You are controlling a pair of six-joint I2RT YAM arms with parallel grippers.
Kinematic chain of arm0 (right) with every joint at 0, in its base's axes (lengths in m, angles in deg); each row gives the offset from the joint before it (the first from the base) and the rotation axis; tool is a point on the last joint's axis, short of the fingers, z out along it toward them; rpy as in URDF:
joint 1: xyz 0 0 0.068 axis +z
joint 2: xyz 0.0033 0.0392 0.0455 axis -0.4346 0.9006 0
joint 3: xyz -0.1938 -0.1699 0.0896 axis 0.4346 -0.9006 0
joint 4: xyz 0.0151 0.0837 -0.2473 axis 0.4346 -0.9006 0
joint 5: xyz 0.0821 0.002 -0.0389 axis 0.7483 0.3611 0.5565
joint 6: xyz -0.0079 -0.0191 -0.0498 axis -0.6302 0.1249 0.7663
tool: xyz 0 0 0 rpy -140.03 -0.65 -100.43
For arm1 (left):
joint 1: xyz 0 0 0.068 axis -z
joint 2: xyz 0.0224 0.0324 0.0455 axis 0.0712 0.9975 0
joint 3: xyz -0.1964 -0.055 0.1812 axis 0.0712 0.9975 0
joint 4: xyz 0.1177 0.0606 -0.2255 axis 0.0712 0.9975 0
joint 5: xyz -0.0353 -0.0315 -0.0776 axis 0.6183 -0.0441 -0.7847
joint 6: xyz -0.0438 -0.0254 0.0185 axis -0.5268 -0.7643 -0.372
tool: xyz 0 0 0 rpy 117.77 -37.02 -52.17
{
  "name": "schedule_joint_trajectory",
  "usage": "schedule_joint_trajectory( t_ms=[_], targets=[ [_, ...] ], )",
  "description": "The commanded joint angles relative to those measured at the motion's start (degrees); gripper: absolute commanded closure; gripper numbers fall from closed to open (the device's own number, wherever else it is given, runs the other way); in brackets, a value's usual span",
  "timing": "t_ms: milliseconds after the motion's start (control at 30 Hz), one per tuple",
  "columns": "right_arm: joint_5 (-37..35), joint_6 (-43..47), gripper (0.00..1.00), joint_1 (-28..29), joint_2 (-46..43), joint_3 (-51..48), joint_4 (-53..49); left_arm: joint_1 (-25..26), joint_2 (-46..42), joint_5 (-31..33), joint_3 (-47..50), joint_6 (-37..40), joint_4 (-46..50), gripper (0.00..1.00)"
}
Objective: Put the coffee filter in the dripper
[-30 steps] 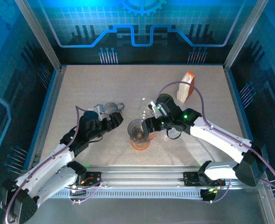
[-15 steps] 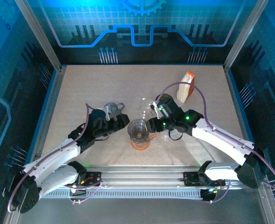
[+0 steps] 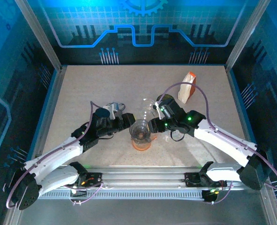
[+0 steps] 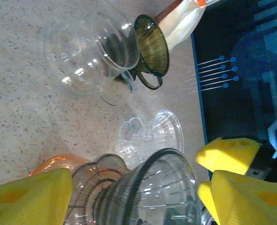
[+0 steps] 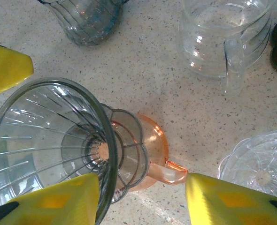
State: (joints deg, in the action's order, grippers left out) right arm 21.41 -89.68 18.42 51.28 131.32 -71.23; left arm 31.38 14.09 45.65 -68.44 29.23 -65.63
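The dripper (image 3: pixel 140 130), a smoky ribbed glass cone, stands on an orange base (image 3: pixel 141 144) at the table's middle. My left gripper (image 3: pixel 128 121) comes in from the left and is open, its yellow fingers just left of the dripper (image 4: pixel 157 187). My right gripper (image 3: pixel 153 125) is open on the dripper's right. One finger (image 5: pixel 54 201) is at the rim (image 5: pixel 49 136); the other (image 5: pixel 232 201) is by the tip of the orange handle (image 5: pixel 169 171). The coffee filter (image 3: pixel 188 87), a white stack with an orange edge, lies at the back right, apart from both grippers.
A clear glass server (image 4: pixel 82 51) and a dark olive dripper (image 4: pixel 152 44) sit behind the middle. A clear plastic dripper (image 5: pixel 260 164) stands to the right of the orange base, and a smoky glass piece (image 3: pixel 112 108) is by the left arm. Blue walls ring the table.
My left arm has swung right, and its fingers are now just left of the dripper. The right gripper stays by the dripper, its jaws a little narrower.
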Motion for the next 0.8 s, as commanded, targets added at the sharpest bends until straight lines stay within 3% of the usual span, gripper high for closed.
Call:
schedule_joint_trajectory(
  t_ms=[0,200,433,533,767],
  targets=[
    [-0.5,0.3,0.45,-0.1,-1.4,-0.8,0.2,0.8,0.9,-1.5,-2.1,-0.5,-1.4,0.22],
    [-0.7,0.4,0.39,0.0,-3.2,-1.5,1.8,1.2,2.1,-2.1,-2.0,-1.3,-2.4,0.22],
    [-3.9,-0.1,0.37,-1.2,-6.5,-1.9,1.5,1.2,-4.4,7.2,-3.0,1.5,8.3,0.11],
    [-4.3,0.0,0.37,-3.4,-8.0,-1.9,1.7,1.2,-7.5,9.6,-4.0,3.9,11.5,0.01],
    [-6.7,1.9,0.38,-12.5,-8.6,-0.5,2.4,1.2,-11.9,12.5,-5.6,8.4,15.3,0.01]
  ],
)
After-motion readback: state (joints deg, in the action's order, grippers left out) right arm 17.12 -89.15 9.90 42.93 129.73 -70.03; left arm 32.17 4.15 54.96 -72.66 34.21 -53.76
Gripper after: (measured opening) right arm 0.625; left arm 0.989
